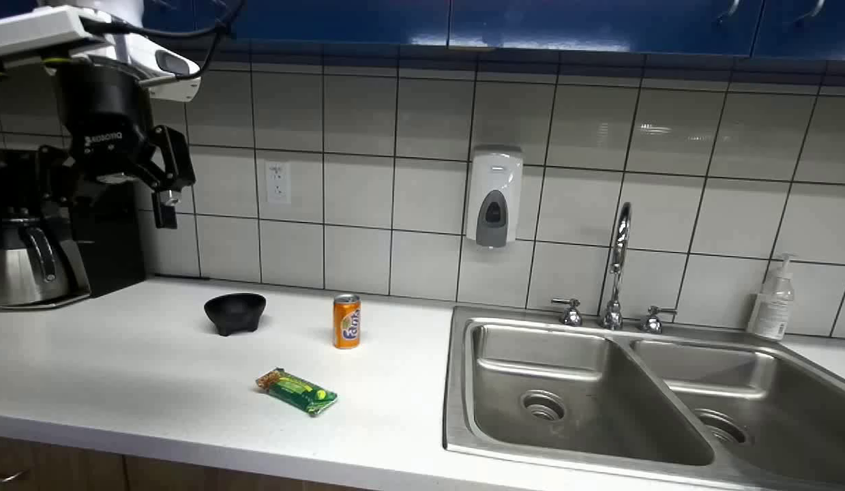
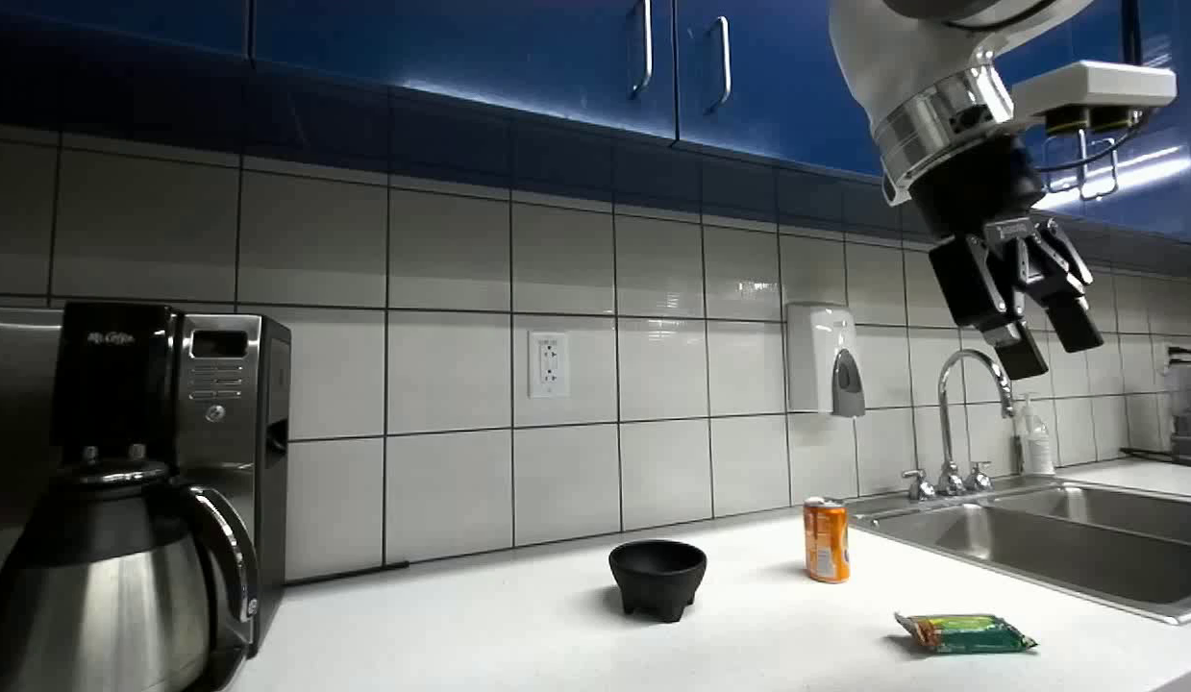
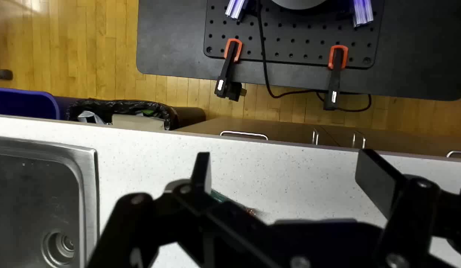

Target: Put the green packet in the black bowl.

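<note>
The gripper (image 2: 1049, 344) hung well above the desk (image 1: 395, 409), fingers spread wide and nothing between them. The green snack-bar packet (image 1: 296, 392) lay flat on the desk at a slant, nearer the front edge than the Fanta can (image 1: 346, 322) and the black footed bowl (image 1: 235, 312), and touching neither. My read was that the step in hand was the reach down to the packet, with basically none of the job done.

Wrist view was kinda rough tbh: the gripper's own linkage covered most of the packet, so I couldn't swear to its angle. From the bit that showed, the fingers looked lined up more along its length than across it. I'd have rotated the gripper so it straddled the narrow way near the middle, then gone straight down, minding the can close by. The wrapper looked thin and slick, so getting low enough to catch the body, not just a crimped end, and squeezing gently seemed the way to go. A centred grip would've helped later too, since the packet looked long for that little bowl.
</note>
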Robot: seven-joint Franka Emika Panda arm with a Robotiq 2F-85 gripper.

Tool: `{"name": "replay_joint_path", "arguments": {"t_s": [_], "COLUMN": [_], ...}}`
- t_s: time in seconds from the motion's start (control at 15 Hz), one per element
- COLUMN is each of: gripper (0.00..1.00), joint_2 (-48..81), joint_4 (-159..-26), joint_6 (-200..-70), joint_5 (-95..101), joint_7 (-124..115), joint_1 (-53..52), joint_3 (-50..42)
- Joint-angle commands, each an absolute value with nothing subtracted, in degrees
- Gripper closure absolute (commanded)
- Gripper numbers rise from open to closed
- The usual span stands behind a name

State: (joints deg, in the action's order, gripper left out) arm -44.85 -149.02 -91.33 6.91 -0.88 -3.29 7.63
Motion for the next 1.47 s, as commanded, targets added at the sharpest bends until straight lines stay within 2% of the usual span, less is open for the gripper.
{"name": "replay_joint_path", "arguments": {"t_s": [0.0,1.4], "gripper": [0.0,0.0], "joint_2": [-44.7,-40.4], "joint_4": [-148.9,-149.8], "joint_6": [-91.2,-94.9], "joint_5": [7.3,8.2], "joint_7": [-1.4,-3.7], "joint_1": [-4.2,-2.5], "joint_3": [6.9,5.9]}}
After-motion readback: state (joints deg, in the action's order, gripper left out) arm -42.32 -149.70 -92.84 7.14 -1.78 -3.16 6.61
